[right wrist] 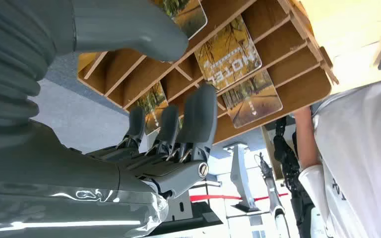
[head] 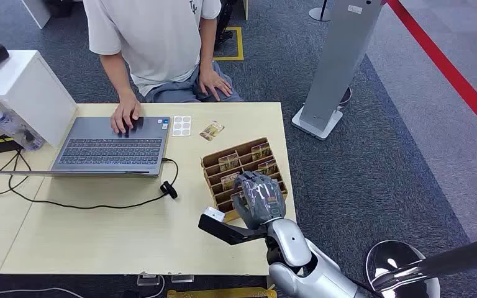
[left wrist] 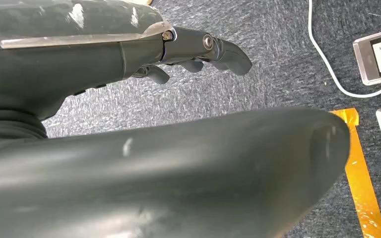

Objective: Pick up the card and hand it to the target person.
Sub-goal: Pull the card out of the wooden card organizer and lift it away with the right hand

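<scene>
Early in the job, by the look of it: no card lifted yet, nothing handed over. Right hand (head: pixel 259 197) low and right of middle in the head view, over the wooden card rack (head: pixel 213 160) on the tabletop (head: pixel 99 236), fingers (right wrist: pixel 198 116) apart and reaching at the slots. Cards (right wrist: pixel 230 52) upright in the rack; one more card (head: pixel 212 130) flat near the person (head: pixel 155 37) at the top. Left hand (left wrist: pixel 188 54) over carpet, fingers loosely apart, holding nothing. Hard to tell whether the fingertips touch a card. Person's head cut off.
</scene>
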